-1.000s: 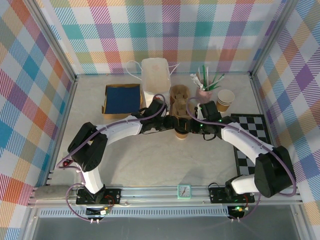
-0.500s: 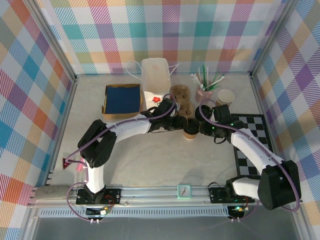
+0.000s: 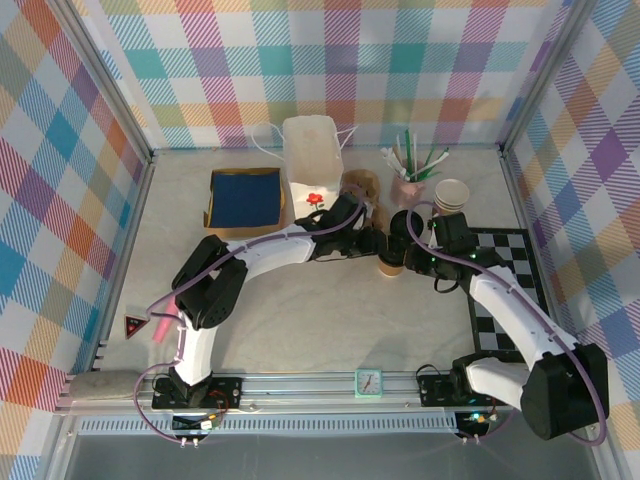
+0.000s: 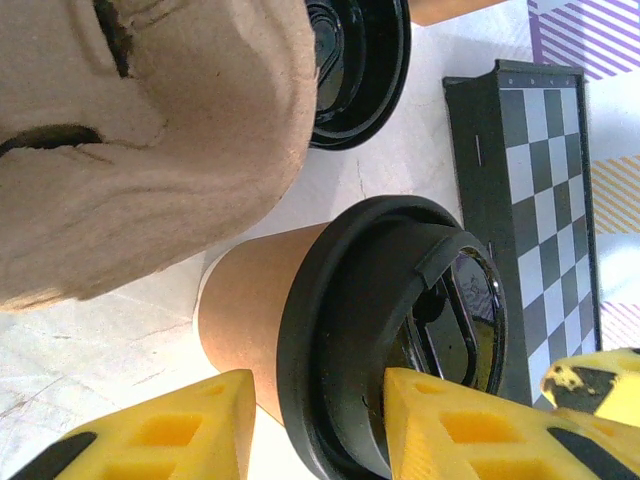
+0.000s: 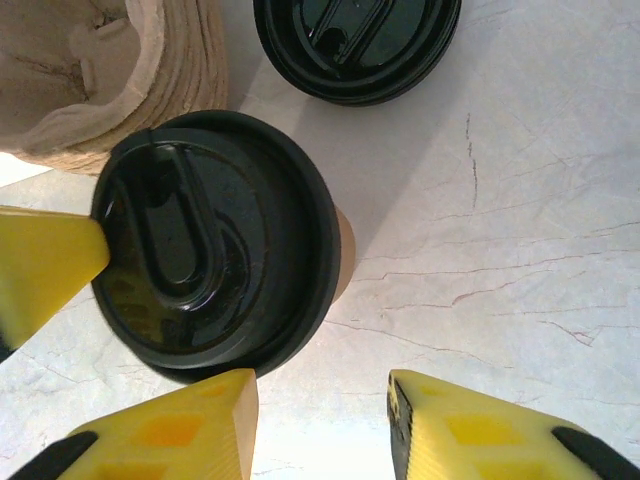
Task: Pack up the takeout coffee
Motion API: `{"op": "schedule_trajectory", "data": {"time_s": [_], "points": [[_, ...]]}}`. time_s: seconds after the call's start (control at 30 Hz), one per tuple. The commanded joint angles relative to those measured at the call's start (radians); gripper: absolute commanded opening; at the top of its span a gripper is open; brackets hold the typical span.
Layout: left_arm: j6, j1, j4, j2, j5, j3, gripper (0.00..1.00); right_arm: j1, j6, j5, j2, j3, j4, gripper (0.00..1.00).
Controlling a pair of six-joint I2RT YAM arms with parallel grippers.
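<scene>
The takeout coffee [image 3: 390,263], a brown paper cup with a black lid, stands on the table right of the cardboard cup tray [image 3: 362,188]. My left gripper [image 3: 378,245] reaches it from the left. In the left wrist view the yellow fingers [image 4: 150,435] straddle the cup [image 4: 300,320] at its lid rim, partly open. My right gripper [image 3: 405,255] sits just right of the cup. In the right wrist view its fingers [image 5: 470,425] stand open over bare table, with the lid [image 5: 210,250] up and to their left. The white flowered bag [image 3: 312,160] stands open at the back.
A loose black lid [image 5: 355,40] lies beyond the cup. A chessboard [image 3: 510,270] lies to the right, lidless cups [image 3: 450,198] and a pink cup of straws [image 3: 410,170] behind it. A blue-lined box [image 3: 247,198] sits left of the bag.
The cup has travelled rightward with my left gripper, away from the tray's front. My right gripper has backed off to the right and its jaws have widened.
</scene>
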Motion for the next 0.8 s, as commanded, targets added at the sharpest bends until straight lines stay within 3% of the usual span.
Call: {"op": "schedule_trajectory", "data": {"time_s": [0.0, 0.3, 0.77], "points": [[-0.001, -0.023, -0.097, 0.051, -0.001, 0.023, 0.38, -0.008, -0.017, 0.021, -0.030, 0.018, -0.032, 0.40], [0.058, -0.030, -0.197, 0.021, -0.022, 0.101, 0.45, -0.010, -0.044, 0.011, -0.069, 0.053, -0.063, 0.49], [0.088, -0.029, -0.223, -0.072, -0.022, 0.126, 0.51, -0.009, -0.090, -0.060, -0.149, 0.085, -0.050, 0.55]]}}
